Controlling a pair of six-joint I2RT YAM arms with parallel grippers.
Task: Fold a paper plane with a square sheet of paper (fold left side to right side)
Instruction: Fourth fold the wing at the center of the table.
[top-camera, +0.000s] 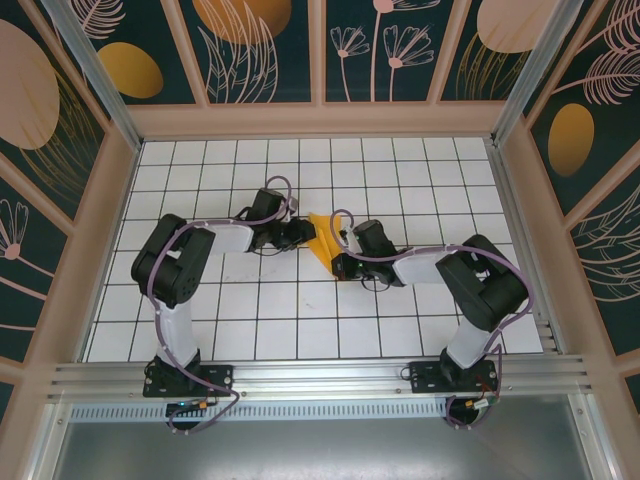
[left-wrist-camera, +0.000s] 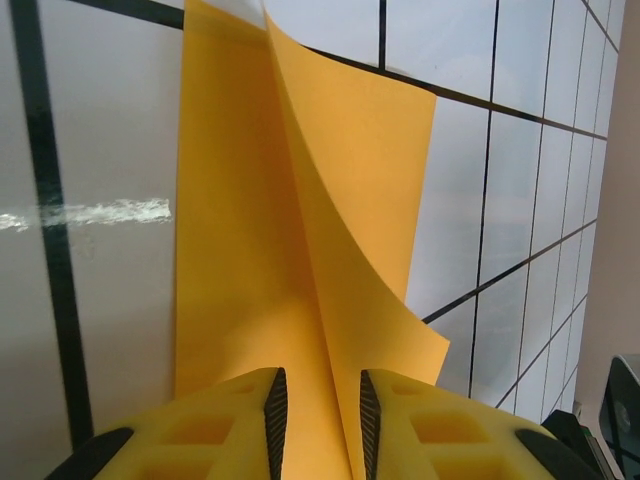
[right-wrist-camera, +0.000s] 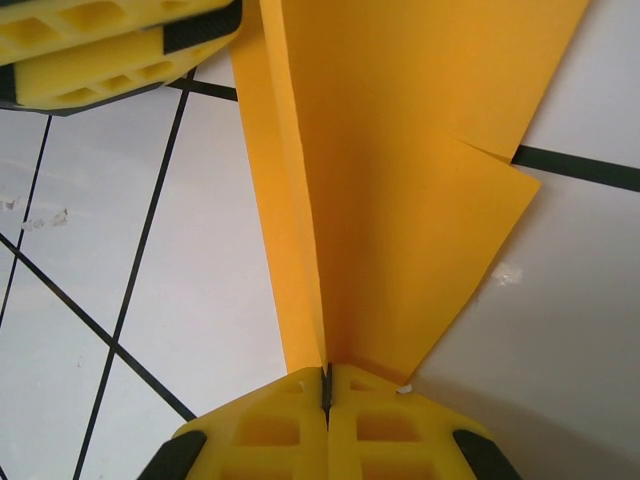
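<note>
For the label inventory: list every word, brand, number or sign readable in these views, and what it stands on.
No readable text in any view.
The thin orange-yellow sheet of paper: blank.
The white gridded table top: black lines alone.
The dark wall panels: plant drawings, no letters.
The yellow plastic fingers of the left end effector: unmarked.

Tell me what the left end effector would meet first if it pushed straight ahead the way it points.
The sheet of paper: its raised flap stands just in front of the open fingers of the left end effector and runs on ahead. Beyond it lies the tiled table, though depth is unclear.
</note>
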